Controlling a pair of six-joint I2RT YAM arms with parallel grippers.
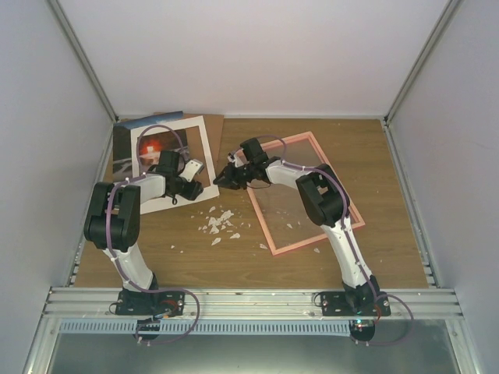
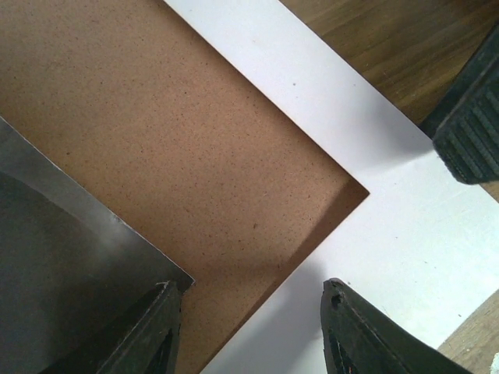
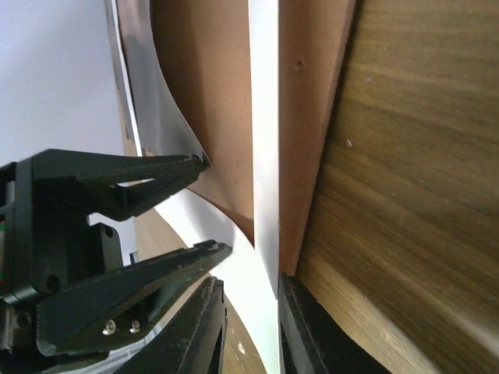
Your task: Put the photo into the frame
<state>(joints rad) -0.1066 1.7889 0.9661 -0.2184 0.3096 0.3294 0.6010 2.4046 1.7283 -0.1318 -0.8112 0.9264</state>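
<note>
The photo (image 1: 153, 144) lies at the back left under a white mat (image 1: 204, 148), on a brown backing board (image 1: 212, 125); its red sun shows through the mat's opening. The pink frame (image 1: 320, 238) lies flat to the right, partly under my right arm. My left gripper (image 1: 189, 187) is open over the mat's inner corner (image 2: 374, 156), one fingertip (image 2: 160, 312) at the photo's dark corner (image 2: 54, 257). My right gripper (image 1: 222, 179) is partly open at the mat's right edge (image 3: 263, 117), which bows up off the board (image 3: 308, 93). The photo's corner (image 3: 144, 117) curls up.
Several white scraps (image 1: 220, 224) lie on the wooden table between the arms. White walls close in the left, back and right sides. A metal rail (image 1: 249, 300) runs along the near edge by the arm bases.
</note>
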